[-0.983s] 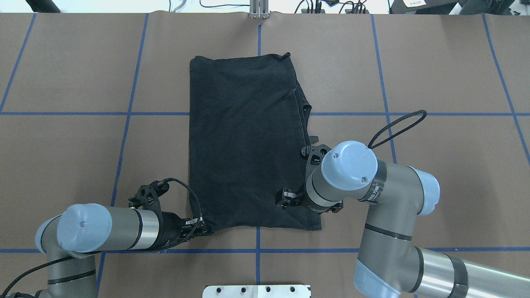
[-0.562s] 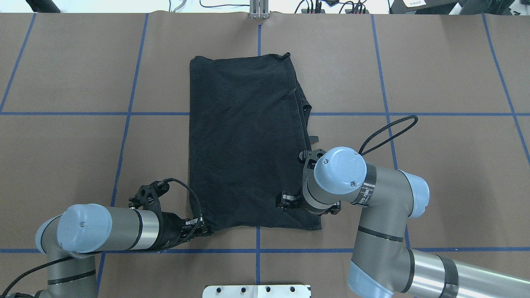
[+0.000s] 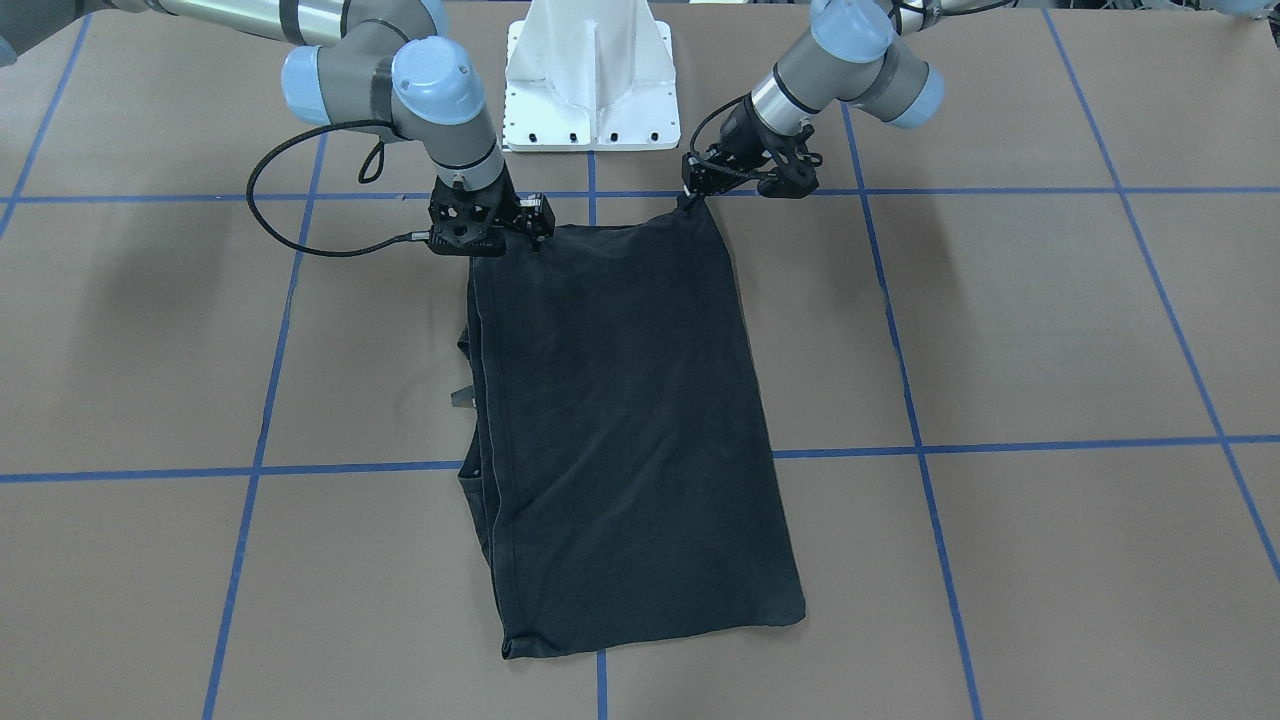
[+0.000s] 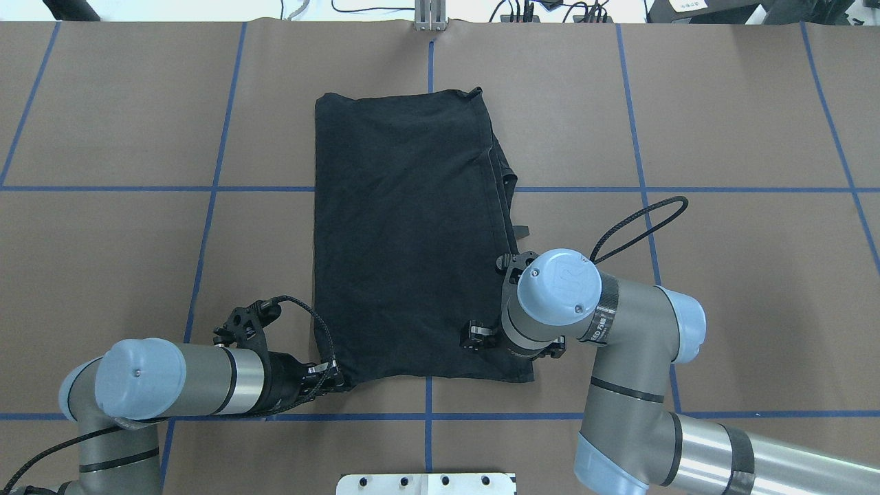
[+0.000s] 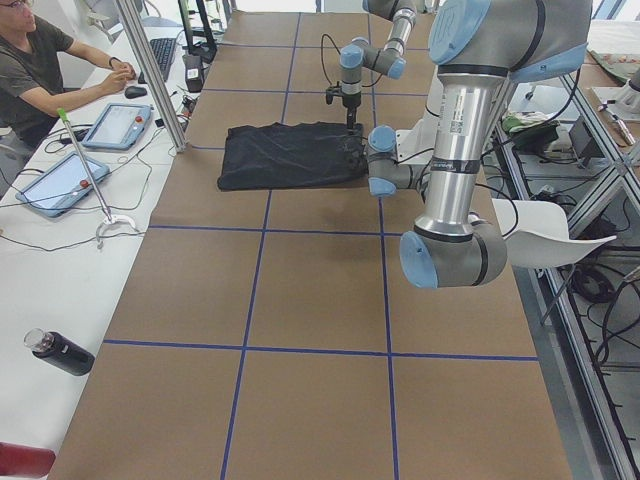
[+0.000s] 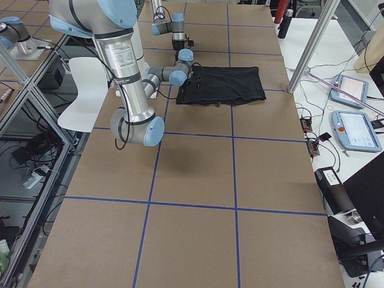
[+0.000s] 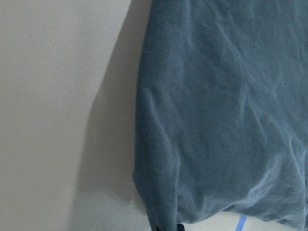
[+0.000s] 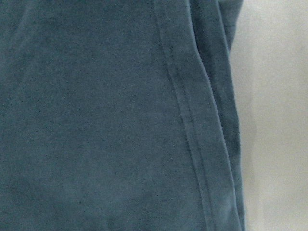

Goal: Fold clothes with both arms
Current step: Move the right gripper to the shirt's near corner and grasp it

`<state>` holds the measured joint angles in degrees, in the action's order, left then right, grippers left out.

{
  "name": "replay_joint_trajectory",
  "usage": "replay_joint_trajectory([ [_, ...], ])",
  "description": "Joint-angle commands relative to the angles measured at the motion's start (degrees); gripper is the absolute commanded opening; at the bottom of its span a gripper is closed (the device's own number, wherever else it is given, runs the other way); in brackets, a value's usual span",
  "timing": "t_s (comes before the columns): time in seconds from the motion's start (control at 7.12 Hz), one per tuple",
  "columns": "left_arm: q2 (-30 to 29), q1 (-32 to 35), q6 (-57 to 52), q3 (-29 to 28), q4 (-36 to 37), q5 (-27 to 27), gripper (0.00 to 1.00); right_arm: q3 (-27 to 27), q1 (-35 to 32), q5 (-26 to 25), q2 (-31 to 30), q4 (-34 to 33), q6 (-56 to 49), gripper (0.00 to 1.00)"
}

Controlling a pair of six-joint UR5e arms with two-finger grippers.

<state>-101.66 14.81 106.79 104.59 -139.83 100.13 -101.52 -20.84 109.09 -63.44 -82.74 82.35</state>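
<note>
Left jaws tight on T-shirt (image 4: 405, 234) corner, right jaws open; long axis away from robot.

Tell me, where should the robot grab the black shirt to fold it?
I'd grab the folded black T-shirt by its two corners nearest the robot, one per gripper, coming from the robot's side. It lies flat as a long rectangle, so only edges and corners can be pinched.
</note>
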Motion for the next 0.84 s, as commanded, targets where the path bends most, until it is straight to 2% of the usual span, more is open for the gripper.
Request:
replay_joint_trajectory([
  [0.0,0.1,0.0,0.0,0.0,0.0,0.0,0.0,0.3,0.3,0.1,0.1,0.0,0.1,1.0],
  [0.7,0.1,0.0,0.0,0.1,0.0,0.0,0.0,0.3,0.9,0.3,-0.4,0.1,0.1,1.0],
])
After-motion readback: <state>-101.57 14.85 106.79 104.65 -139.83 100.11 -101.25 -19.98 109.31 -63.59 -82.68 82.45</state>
